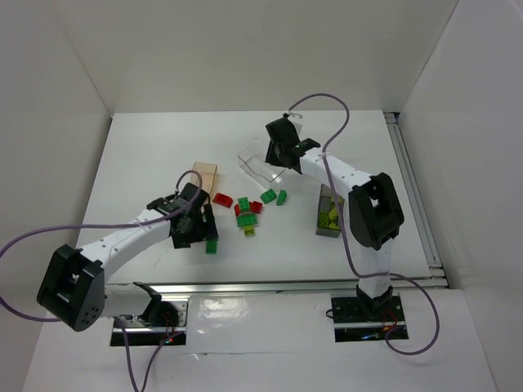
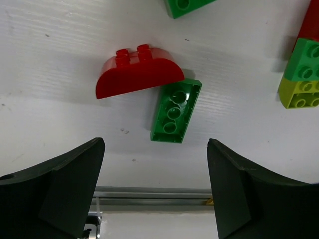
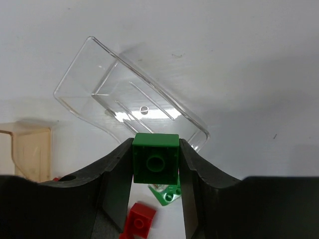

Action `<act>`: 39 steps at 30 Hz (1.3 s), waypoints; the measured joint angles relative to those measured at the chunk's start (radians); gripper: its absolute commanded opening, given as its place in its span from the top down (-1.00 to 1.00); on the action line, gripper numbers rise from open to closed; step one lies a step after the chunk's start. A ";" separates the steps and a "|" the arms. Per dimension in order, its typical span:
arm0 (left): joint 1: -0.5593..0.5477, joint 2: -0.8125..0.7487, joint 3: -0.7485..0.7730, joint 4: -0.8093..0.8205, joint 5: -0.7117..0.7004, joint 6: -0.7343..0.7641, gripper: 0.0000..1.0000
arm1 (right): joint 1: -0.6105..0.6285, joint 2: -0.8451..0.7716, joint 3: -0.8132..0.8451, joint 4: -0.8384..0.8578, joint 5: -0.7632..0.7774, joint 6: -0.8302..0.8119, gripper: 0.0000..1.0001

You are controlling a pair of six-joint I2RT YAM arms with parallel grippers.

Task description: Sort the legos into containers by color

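My right gripper [image 1: 282, 145] [image 3: 155, 144] is shut on a small green lego [image 3: 155, 167] and holds it above the clear tub [image 1: 260, 167] [image 3: 124, 94], which looks empty. My left gripper [image 1: 194, 229] [image 2: 155, 149] is open and empty, low over the table. Just ahead of its jaws lie an upturned green brick [image 2: 176, 110] [image 1: 211, 245] and a red rounded brick [image 2: 137, 74]. The tan tub [image 1: 206, 175] [image 3: 30, 149] stands at the mid left. The dark grey tub [image 1: 329, 214] holds yellow-green bricks.
Loose red, green and yellow-green bricks [image 1: 249, 211] lie mid-table between the tubs. A stack of red, green and yellow-green bricks [image 2: 301, 74] is at the right of the left wrist view. A metal rail [image 1: 278, 286] runs along the near edge. White walls enclose the table.
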 measured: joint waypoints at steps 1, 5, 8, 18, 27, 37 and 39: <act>-0.010 0.012 -0.007 0.011 0.002 -0.005 -0.85 | 0.001 0.020 0.010 -0.001 -0.006 -0.002 0.05; -0.043 0.077 -0.027 0.062 0.006 -0.030 -0.87 | 0.001 0.090 0.051 -0.007 -0.028 -0.014 -0.23; -0.063 0.137 -0.027 0.094 0.001 -0.050 -0.80 | 0.001 0.111 0.068 -0.011 -0.041 -0.017 -0.68; -0.087 0.211 -0.017 0.164 -0.031 -0.077 0.11 | 0.000 0.059 0.034 -0.004 -0.052 -0.038 -0.78; -0.105 0.243 0.070 0.122 -0.041 -0.071 0.55 | -0.031 -0.177 -0.171 0.002 -0.016 -0.050 -0.78; -0.100 0.282 0.461 0.024 -0.077 0.031 0.55 | -0.188 -0.510 -0.419 -0.023 0.040 -0.057 -0.78; -0.095 0.344 0.571 0.039 -0.082 0.056 0.55 | -0.201 -0.565 -0.443 -0.023 0.047 -0.054 -0.78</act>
